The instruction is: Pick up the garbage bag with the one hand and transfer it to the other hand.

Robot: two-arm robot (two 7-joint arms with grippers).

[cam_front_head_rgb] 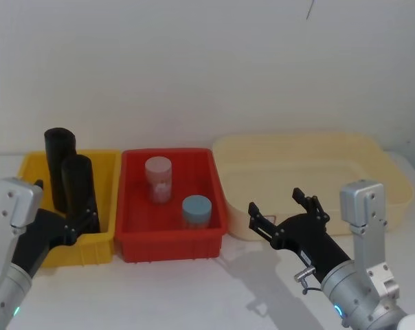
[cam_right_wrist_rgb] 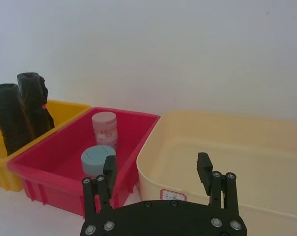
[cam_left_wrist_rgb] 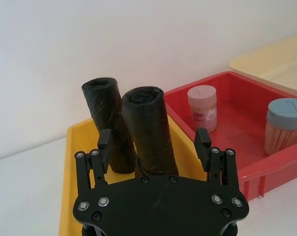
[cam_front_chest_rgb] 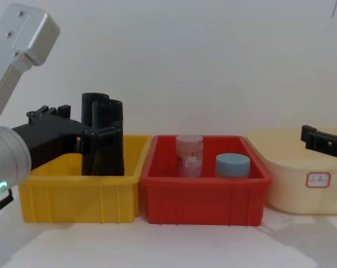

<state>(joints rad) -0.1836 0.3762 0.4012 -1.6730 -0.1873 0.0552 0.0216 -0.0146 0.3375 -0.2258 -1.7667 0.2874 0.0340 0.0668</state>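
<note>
The left gripper (cam_left_wrist_rgb: 154, 142) has its jaws wide, one finger on either side of the garbage bag (cam_left_wrist_rgb: 147, 130), with a gap showing at each side, so nothing is gripped yet. The likeliest trouble, as I judge it, comes from the second roll (cam_left_wrist_rgb: 105, 118). It stands just behind the first and close against it, and a closing finger could pinch both or knock the spare one over. The plastic looks soft and crinkled, so a loose squeeze may let the tall roll tilt or slide on the lift and catch the rim of the yellow bin (cam_front_head_rgb: 101, 240). The bag stands upright near the middle of that bin, toward its front edge. The left arm reaches in over the bin's front left corner, fingers about level. The right gripper (cam_front_head_rgb: 283, 210), jaws also wide and empty, hovers over the desk before the front edge of the cream tub (cam_front_head_rgb: 393, 199), well apart from the bag.
</note>
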